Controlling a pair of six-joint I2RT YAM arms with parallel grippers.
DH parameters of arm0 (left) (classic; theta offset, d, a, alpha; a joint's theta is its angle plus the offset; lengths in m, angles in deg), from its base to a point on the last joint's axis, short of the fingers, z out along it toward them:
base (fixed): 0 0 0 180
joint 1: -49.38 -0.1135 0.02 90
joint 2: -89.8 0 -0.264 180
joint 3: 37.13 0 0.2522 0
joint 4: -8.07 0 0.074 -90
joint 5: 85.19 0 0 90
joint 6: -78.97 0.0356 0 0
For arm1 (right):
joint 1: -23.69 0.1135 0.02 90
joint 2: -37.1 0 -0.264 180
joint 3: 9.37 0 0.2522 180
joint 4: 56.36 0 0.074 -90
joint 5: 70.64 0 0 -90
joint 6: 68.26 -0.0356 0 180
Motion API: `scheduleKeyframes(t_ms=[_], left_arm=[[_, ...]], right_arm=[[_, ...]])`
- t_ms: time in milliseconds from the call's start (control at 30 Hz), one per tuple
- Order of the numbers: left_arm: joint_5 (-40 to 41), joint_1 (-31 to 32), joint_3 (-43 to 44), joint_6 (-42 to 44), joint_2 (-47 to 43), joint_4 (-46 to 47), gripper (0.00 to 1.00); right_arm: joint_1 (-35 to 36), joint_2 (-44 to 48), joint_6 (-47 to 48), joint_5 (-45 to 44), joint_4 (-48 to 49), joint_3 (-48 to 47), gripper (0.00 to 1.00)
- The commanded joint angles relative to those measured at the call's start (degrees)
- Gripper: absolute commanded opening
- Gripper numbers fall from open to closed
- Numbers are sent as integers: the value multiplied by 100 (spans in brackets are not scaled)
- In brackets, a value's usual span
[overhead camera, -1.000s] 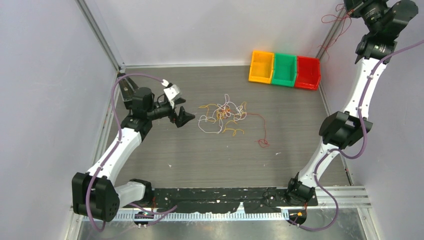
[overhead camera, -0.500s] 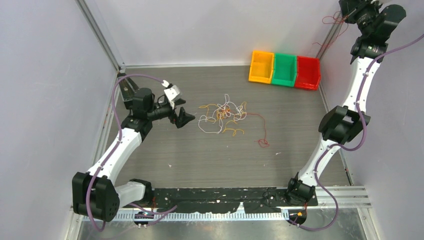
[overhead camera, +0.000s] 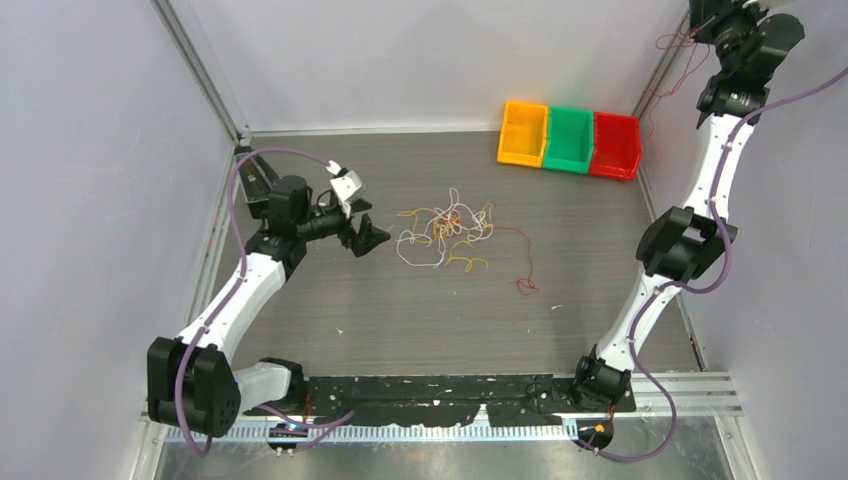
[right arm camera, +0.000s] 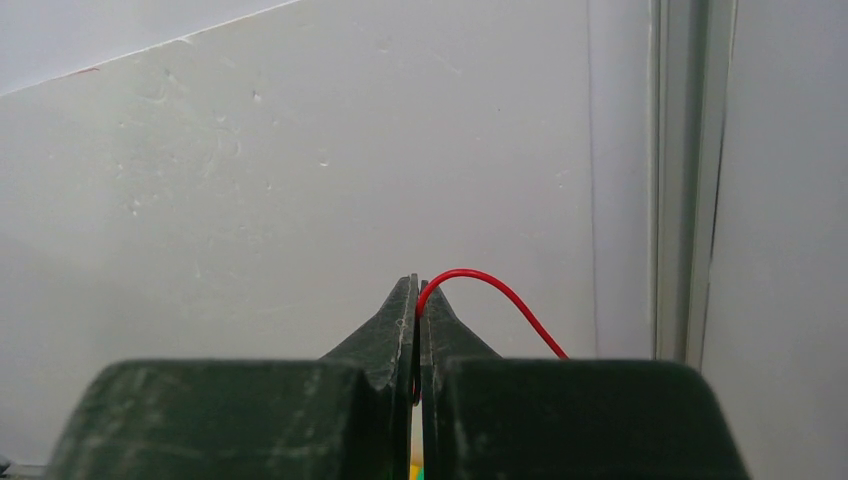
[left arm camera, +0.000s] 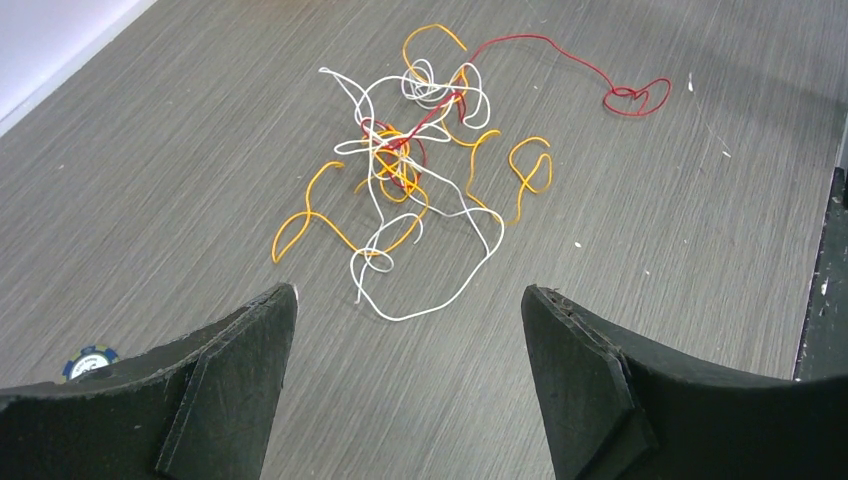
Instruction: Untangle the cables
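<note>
Lower now, right pincer (right arm camera: 418, 285) (shut) pinches red cable (right arm camera: 500, 287).

Bare table (overhead camera: 400, 310) lies open near and left of the cables (overhead camera: 445, 235), up to the left gripper (overhead camera: 360, 215), which stands just left of the tangle, jaws wide apart. One red strand (overhead camera: 526, 287) trails toward the near right. Three bins (overhead camera: 569, 140) line the far right edge, and the right arm (overhead camera: 690, 245) rises along the right wall, with a hanging red cable (overhead camera: 665, 42) in the far right corner.

L arm (overhead camera: 236, 294) low, L pincer (left arm camera: 410, 298) spread wide; R arm (overhead camera: 714, 172) high, R pincer (right arm camera: 418, 288) pinching red cable (right arm camera: 497, 283).
</note>
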Motion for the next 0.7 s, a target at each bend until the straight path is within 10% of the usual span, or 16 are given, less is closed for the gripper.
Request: scheduleKeyframes(t_ms=[0,667], left_arm=[[50,-49,149,161,65,-73,84],[65,-69,56,-62,72,129,84]], right_arm=[[-1,-21,-81,-151,420,-341,6],[-15,1185,-769,-38,997,295,5]])
